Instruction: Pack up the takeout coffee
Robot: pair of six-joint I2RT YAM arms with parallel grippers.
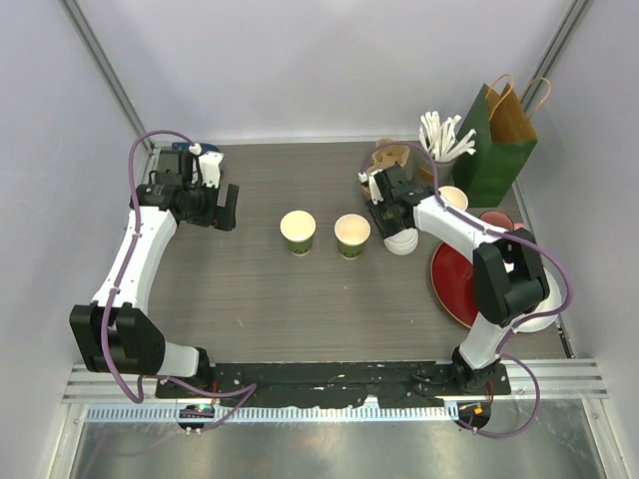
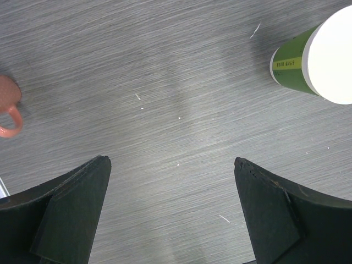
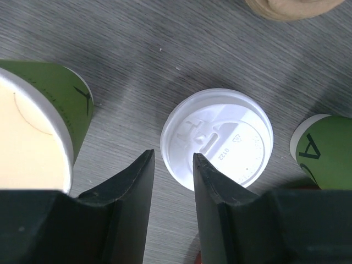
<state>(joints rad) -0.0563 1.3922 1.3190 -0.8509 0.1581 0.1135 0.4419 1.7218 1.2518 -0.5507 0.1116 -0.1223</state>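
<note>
right claw [image 3: 173, 170]: jaws parted by a narrow gap, clamped on nothing, poised over the left rim of a white lid [image 3: 225, 137] (judged: lined up to pinch that rim for capping). the lid lies flat on the table [image 1: 260, 299], dome up, axis vertical, right of the table's middle. just beside it stands the nearer cup [image 3: 33, 132]: upright, mouth up, uncapped, cream inside, long axis vertical. the second cup [image 1: 298, 232] stands to its left in the same attitude. the pair sits mid-table in a row parallel to the near edge, apart, judged spaced for access from above. left claw [image 2: 173, 187]: jaws wide, empty, over bare table toward the left edge, judged idle. a paper bag [image 1: 494, 135] stands open at the far right corner, judged the packing destination.
</note>
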